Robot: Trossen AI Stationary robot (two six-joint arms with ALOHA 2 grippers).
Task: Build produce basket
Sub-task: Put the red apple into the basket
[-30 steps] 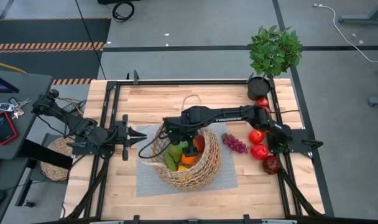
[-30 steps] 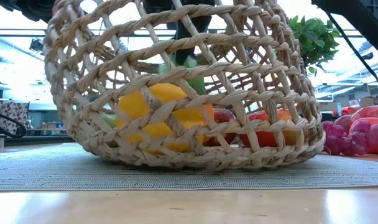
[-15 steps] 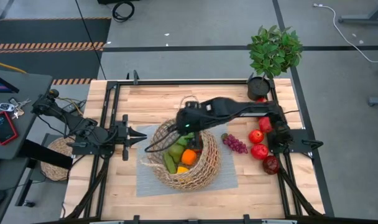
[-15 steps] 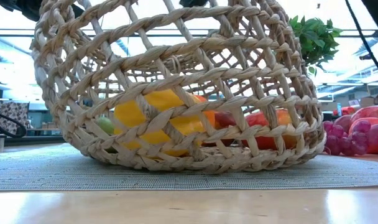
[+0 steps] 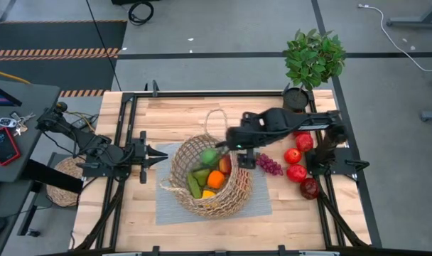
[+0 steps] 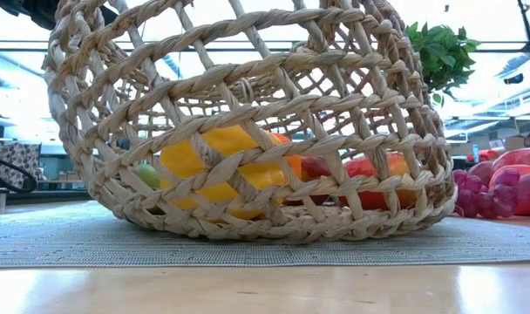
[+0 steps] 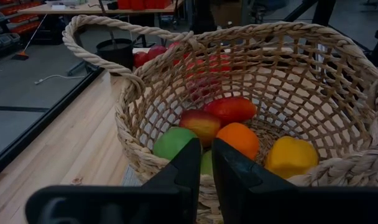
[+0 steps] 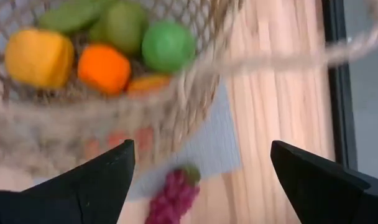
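The tan wicker basket stands on a grey mat at mid-table. In it lie a green apple, an orange, a yellow piece, a long green piece and a red piece. Purple grapes and several red fruits lie on the table right of the basket. My right gripper is open and empty, over the basket's right rim near the grapes. My left gripper is shut and empty, left of the basket.
A leafy plant in a black pot stands at the table's far right corner. A flat round woven mat lies beyond the table's left edge. Black frame rails run along the table's left and right sides.
My right gripper has risen out of the basket and gone toward the table's right edge, leaving a green apple inside. The basket has shifted a little on the mat and then settled.
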